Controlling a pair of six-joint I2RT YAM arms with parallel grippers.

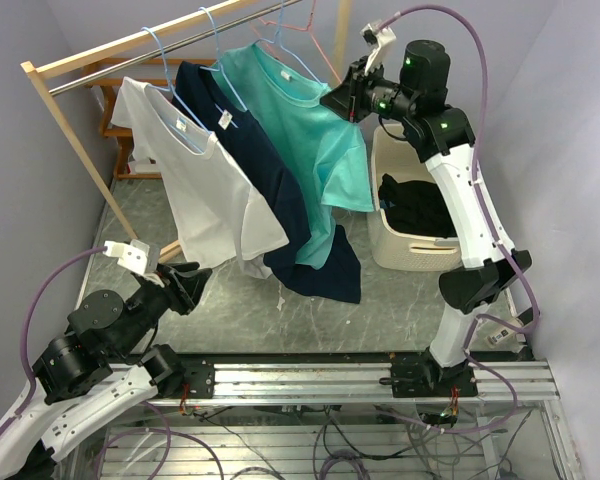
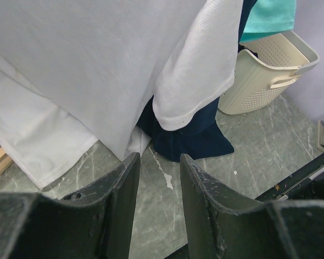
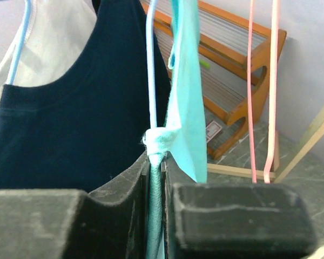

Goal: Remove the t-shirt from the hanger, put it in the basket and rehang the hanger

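Three t-shirts hang on light blue hangers from the rail: a white one, a navy one and a teal one. My right gripper is shut on the teal t-shirt's shoulder edge, pinching the fabric beside the hanger wire. My left gripper is open and empty, in the air in front of the white t-shirt's hem, its fingers apart from the cloth.
A cream laundry basket with dark clothes stands at the right, also in the left wrist view. A wooden rack frame carries the rail. Empty pink hangers hang to the right. A wooden shelf stands behind.
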